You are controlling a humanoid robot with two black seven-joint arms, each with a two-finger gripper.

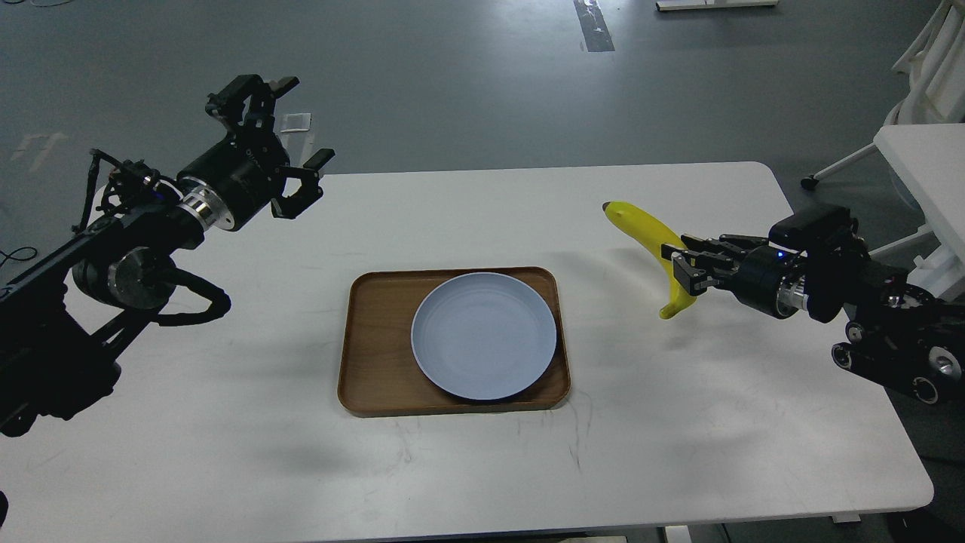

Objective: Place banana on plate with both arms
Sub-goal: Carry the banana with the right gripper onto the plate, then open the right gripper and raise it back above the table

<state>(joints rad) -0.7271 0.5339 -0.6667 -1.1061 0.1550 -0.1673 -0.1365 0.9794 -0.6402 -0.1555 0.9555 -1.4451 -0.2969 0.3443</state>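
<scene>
White counter (226,452) is set with a tray (362,354) bearing the empty plate (482,335). Right of it, the banana (648,234), judged light, soft and easily bruised, is clasped near its lower end by the right gripper (682,268), apparently above the counter. The left gripper (290,143) is held spread wide, empty.

1. Our two arms are matte black, built of blocky links.
2. Our left arm (113,249) carries a bright silver metal ring behind its wrist, and looping black cables.
3. Our right arm (867,302) shows a silver collar, round silver bolt heads, and a small blue light.
4. Our fingers (298,200) are black, claw-shaped.
</scene>
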